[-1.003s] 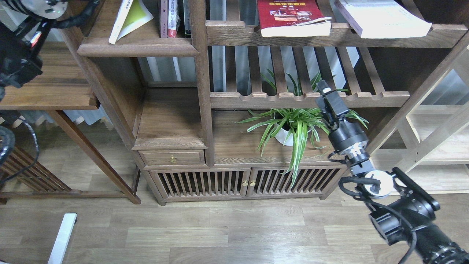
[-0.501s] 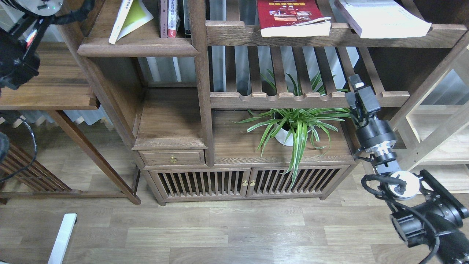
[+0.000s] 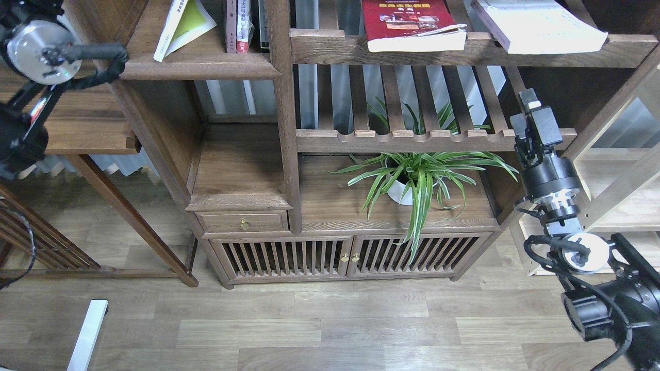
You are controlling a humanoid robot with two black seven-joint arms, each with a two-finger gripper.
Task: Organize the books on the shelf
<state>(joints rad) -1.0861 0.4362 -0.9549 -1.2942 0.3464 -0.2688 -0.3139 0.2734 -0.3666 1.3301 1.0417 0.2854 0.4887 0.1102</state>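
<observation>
The yellow-green book (image 3: pixel 184 24) leans tilted on the solid dark-brown shelf (image 3: pixel 196 67) at the upper left, beside a few upright books (image 3: pixel 242 26). The red book (image 3: pixel 407 23) lies flat on the upper slatted rack. The thick white book (image 3: pixel 536 26) lies flat to its right on the same rack. My right gripper (image 3: pixel 531 103) points up in front of the right end of the lower slatted rack, well below the white book, with nothing in it. It is seen dark and lengthwise. Of my left arm a silver joint (image 3: pixel 36 44) and black parts show at the left edge.
A potted spider plant (image 3: pixel 412 180) stands on the cabinet top under the lower slatted rack (image 3: pixel 433 139). A wooden side table (image 3: pixel 77 123) stands to the left. A pale wooden frame (image 3: pixel 613 196) stands to the right, behind my right arm.
My right arm has swung right and slightly up, from in front of the plant to the rack's right end. My left arm's silver joint has come down into view. The books have not moved.
</observation>
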